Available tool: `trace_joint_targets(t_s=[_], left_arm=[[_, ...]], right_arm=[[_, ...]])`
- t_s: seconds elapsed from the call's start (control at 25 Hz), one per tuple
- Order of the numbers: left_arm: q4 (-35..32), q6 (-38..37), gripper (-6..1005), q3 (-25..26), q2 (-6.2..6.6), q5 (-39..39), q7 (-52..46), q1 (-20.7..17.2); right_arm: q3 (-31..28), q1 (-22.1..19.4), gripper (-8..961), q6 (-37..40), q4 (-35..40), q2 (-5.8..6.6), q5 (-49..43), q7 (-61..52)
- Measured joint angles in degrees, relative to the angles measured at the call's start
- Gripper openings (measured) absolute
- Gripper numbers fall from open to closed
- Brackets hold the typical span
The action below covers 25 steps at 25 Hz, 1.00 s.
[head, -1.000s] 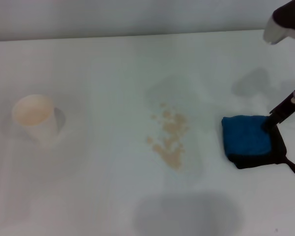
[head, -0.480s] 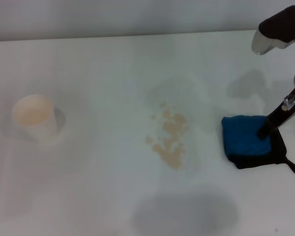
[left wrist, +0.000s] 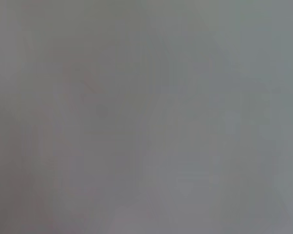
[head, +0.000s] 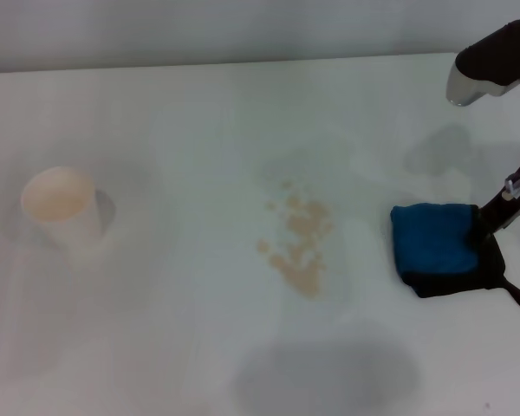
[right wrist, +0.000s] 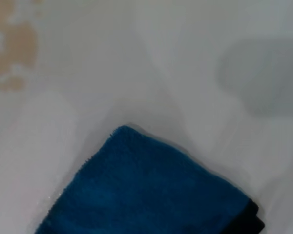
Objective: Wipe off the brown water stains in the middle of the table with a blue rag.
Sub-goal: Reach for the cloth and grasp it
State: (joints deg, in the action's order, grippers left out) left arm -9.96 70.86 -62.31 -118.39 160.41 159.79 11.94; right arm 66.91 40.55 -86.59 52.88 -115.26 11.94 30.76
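Resting at the right edge of the small folded bright blue rag (head: 435, 246), which lies well right of the pale tan stains (head: 298, 237) mid-table, the right gripper (head: 484, 227), its opening indiscernible, risks pinching only black edging and dropping it.

You have one white bench (head: 156, 347), smooth and matte, filling nearly the whole head view. Behind its far edge stands a plain pale grey wall (head: 199, 30). Lighting: soft, even, casting faint grey shadows.
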Motion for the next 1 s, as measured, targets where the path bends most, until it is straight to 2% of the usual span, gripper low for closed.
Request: trace_joint_targets(t_s=[1.0], left_arm=[[-0.12, -0.09, 876, 0.00, -0.09, -0.10, -0.09, 1.25]], right_arm=[[0.73, 2.34, 446, 2.70, -4.78, -0.14, 0.50, 1.96]])
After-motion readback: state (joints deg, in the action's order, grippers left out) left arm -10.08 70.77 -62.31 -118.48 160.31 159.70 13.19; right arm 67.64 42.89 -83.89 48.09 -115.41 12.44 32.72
